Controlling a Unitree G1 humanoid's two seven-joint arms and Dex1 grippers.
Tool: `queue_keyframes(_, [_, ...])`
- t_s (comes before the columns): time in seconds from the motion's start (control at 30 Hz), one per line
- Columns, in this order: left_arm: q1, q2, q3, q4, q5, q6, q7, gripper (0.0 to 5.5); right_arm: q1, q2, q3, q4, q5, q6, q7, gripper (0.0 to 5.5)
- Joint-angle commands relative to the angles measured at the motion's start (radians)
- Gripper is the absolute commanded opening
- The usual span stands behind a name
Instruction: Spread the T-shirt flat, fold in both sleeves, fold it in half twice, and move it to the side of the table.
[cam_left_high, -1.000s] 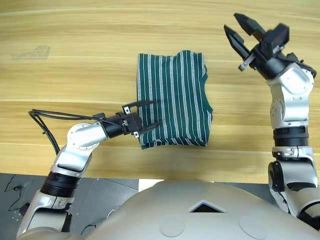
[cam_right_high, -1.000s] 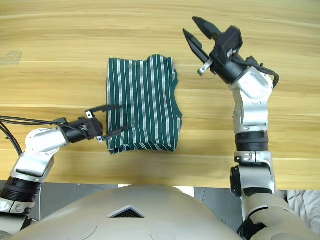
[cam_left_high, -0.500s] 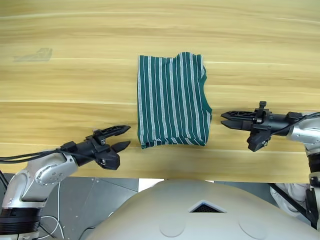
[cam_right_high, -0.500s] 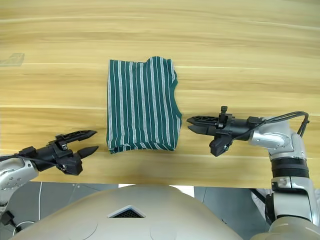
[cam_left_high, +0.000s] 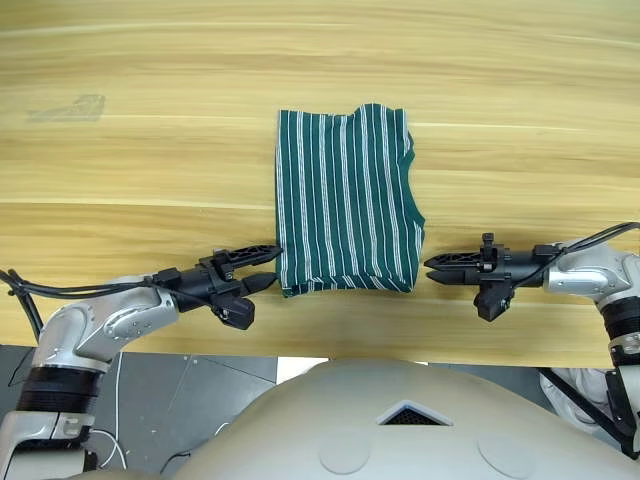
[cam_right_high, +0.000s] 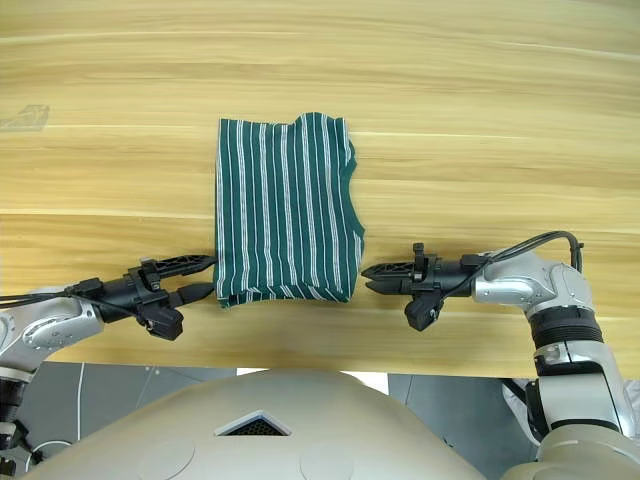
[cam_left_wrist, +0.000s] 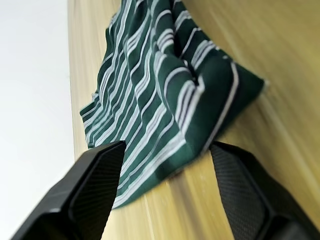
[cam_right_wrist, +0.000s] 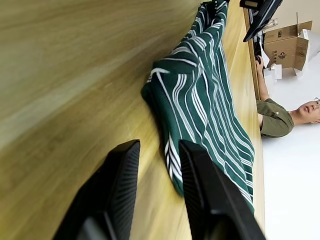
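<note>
The T-shirt (cam_left_high: 345, 200) is dark green with white stripes and lies folded into a tall rectangle in the middle of the wooden table (cam_left_high: 150, 160). My left gripper (cam_left_high: 276, 264) is low over the table at the shirt's near left corner, open, its fingers straddling that corner. In the left wrist view the folded edge of the T-shirt (cam_left_wrist: 165, 95) lies just ahead of the left gripper (cam_left_wrist: 167, 146). My right gripper (cam_left_high: 428, 270) is open a little, just off the shirt's near right corner. The right wrist view shows the layered T-shirt (cam_right_wrist: 210, 90) close ahead of the right gripper (cam_right_wrist: 160, 143).
The table's front edge (cam_left_high: 330, 352) runs right behind both grippers. A faint grey mark (cam_left_high: 65, 105) sits on the wood at the far left. Bare wood spreads to the left, right and far side of the shirt.
The right arm came down from high at the far right and closed in on the shirt's near right corner. The left gripper pulled back, then moved in to the near left corner.
</note>
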Motion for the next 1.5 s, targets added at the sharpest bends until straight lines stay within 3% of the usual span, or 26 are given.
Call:
queue_keyframes(0.03, [0.009,0.025,-0.102,0.025,0.033,-0.004,-0.063,3.17,-0.011,0.0,0.067,0.003,-0.002,0.047,-0.005,1.63])
queue_keyframes(0.23, [0.02,0.064,-0.133,0.033,0.042,-0.003,-0.049,3.17,-0.032,-0.009,0.099,-0.002,0.006,0.071,-0.047,2.47])
queue_keyframes(0.73, [-0.081,0.04,-0.228,0.102,0.088,-0.011,-0.023,3.17,-0.098,0.041,0.192,0.017,-0.042,0.104,-0.145,2.47])
queue_keyframes(0.87, [-0.094,0.045,-0.244,0.107,0.088,-0.009,-0.016,2.52,-0.1,0.035,0.224,0.022,-0.02,0.115,-0.14,2.5])
queue_keyframes(1.1, [-0.094,0.052,-0.258,0.111,0.095,-0.005,-0.003,1.26,-0.099,0.022,0.247,0.02,-0.01,0.125,-0.151,1.16])
queue_keyframes(1.33, [-0.071,0.067,-0.256,0.102,0.017,0.013,-0.021,0.37,-0.094,0.025,0.252,0.018,-0.024,0.132,-0.172,0.05])
queue_keyframes(1.5, [-0.032,0.119,-0.252,0.043,-0.185,0.097,-0.122,0.19,-0.089,0.025,0.277,0.033,0.069,0.156,-0.146,0.0])
